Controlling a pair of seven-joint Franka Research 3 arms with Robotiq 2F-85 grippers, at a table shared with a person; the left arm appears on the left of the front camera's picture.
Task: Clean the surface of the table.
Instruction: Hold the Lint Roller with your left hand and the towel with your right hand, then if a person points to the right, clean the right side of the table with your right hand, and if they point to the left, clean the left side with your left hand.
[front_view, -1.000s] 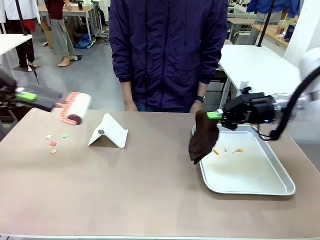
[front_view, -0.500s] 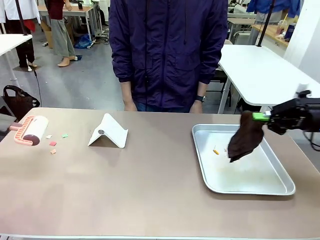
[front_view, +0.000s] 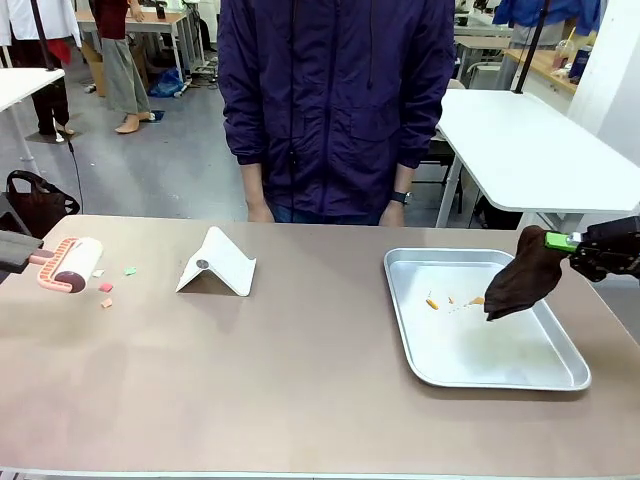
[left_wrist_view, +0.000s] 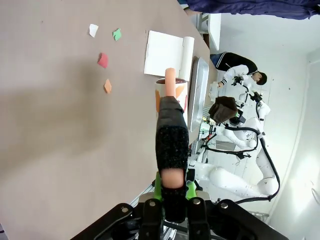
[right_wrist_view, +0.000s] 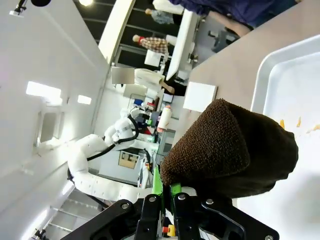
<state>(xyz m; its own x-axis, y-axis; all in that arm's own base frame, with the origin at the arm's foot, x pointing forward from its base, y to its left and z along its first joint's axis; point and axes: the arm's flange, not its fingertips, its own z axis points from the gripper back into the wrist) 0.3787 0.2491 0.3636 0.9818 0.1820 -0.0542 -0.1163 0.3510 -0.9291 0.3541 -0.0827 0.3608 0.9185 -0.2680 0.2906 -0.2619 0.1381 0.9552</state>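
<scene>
Stiffness is the main thing about the table (front_view: 300, 380): a broad, matte, brownish-tan top that lies under the metal tray (front_view: 562, 380) and runs far out to the tray's left. It looks heavy and rigid, so I judge it is nothing to take hold of. It will take firm pressure without giving, and its smooth finish should let a tool slide or roll freely.

The holding is done on the tools instead. The left gripper (left_wrist_view: 173, 186) is clamped on the handle of a pink lint roller (front_view: 68, 264), which sits at the end of the table farthest from the tray. A few small paper scraps (front_view: 105, 287) lie just on the tray side of the roller; they look light enough to lift onto a sticky drum. A folded white card (front_view: 217, 262) stands between the scraps and the tray.

The right gripper (front_view: 562, 241) is pinched shut on a fold of a brown cloth (front_view: 525, 285), soft and limp, hanging over the tray's right part. Orange crumbs (front_view: 432, 301) lie inside the tray, left of the cloth. A person (front_view: 335, 100) stands beyond the tray's far-left corner
</scene>
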